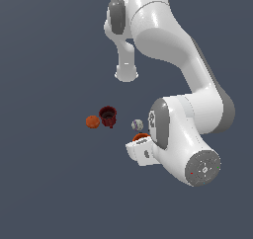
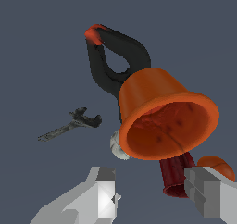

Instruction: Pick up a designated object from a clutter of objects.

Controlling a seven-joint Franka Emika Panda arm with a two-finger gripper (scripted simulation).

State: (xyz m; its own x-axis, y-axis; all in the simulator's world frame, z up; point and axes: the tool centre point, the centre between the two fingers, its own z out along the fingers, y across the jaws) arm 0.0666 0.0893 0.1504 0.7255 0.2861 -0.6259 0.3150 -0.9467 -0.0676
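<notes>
Orange cup (image 2: 166,114) stands upright, mouth facing the wrist camera, just beyond the spread, empty jaws (image 2: 155,193). Black clamp (image 2: 115,56) sits behind it, whitish ball (image 2: 118,146) and dark red cup (image 2: 176,177) beside it, wrench (image 2: 71,123) apart.

Simulator void: flat featureless slate ground (image 1: 44,183)

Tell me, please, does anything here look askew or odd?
No: the orange cup stands upright, its mouth facing upward, like the dark red cup. It stands by the black clamp. The pincer is open beside it.
</notes>
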